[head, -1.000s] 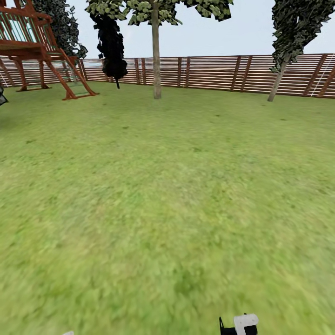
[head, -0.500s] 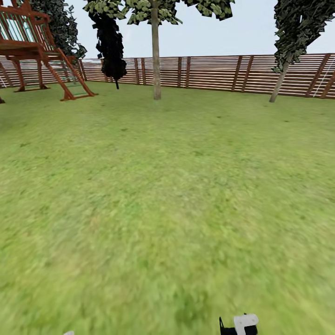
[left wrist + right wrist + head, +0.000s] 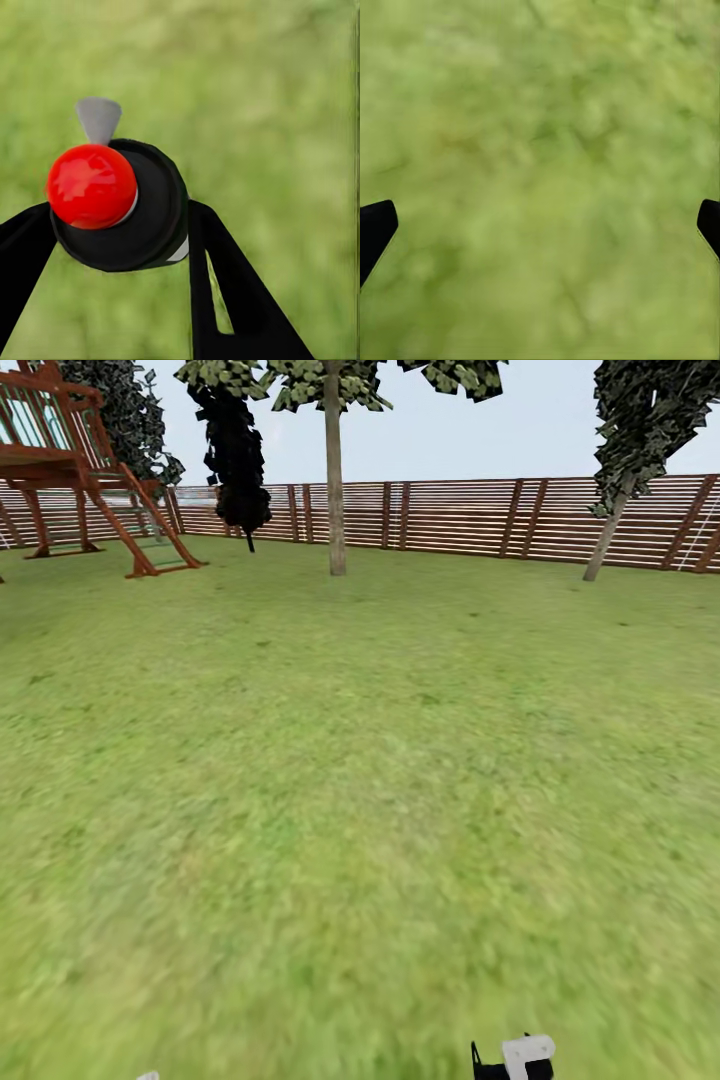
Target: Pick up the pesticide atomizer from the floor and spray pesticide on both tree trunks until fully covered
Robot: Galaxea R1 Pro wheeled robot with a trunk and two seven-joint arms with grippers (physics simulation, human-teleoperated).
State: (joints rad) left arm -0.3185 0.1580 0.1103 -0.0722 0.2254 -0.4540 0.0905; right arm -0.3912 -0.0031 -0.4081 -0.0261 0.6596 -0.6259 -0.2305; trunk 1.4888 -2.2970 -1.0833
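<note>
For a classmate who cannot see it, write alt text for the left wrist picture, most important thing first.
A black bottle with a glossy red round cap and a small grey nozzle sits between the left gripper's two black fingers. Behind it is blurred green grass.

No text, label, brand, number or sign can be read in any of the views. No lettering is carried by the fence (image 3: 450, 515), the wooden play frame (image 3: 70, 460) or the grass (image 3: 360, 810).
</note>
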